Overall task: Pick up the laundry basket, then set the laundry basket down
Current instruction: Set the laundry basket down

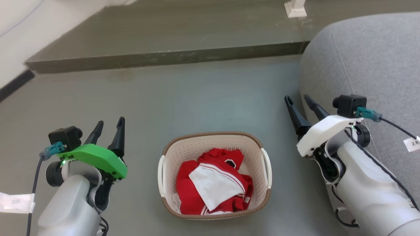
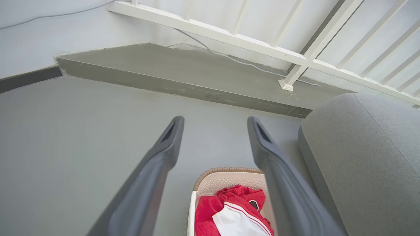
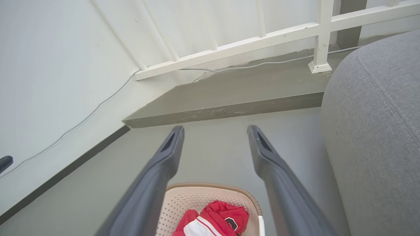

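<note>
The laundry basket (image 1: 215, 141) stands on the grey floor between my arms, cream perforated plastic with a brown woven-look rim and white side handles. Red and white clothes (image 1: 215, 183) lie inside it. My left gripper (image 1: 110, 124) is open, well to the basket's left and apart from it. My right gripper (image 1: 298, 98) is open too, off to the basket's right beside the sofa. The basket (image 2: 226, 180) shows low between the fingers in the left wrist view, and the basket (image 3: 210, 196) again in the right wrist view. Nothing sits between either pair of fingers.
A grey sofa (image 1: 367, 72) rises at the right, close to my right arm. A raised grey step (image 1: 164, 59) crosses the floor ahead, with a white railing post (image 1: 295, 8) on it. A white wall (image 1: 19, 36) with a dark skirting runs along the left.
</note>
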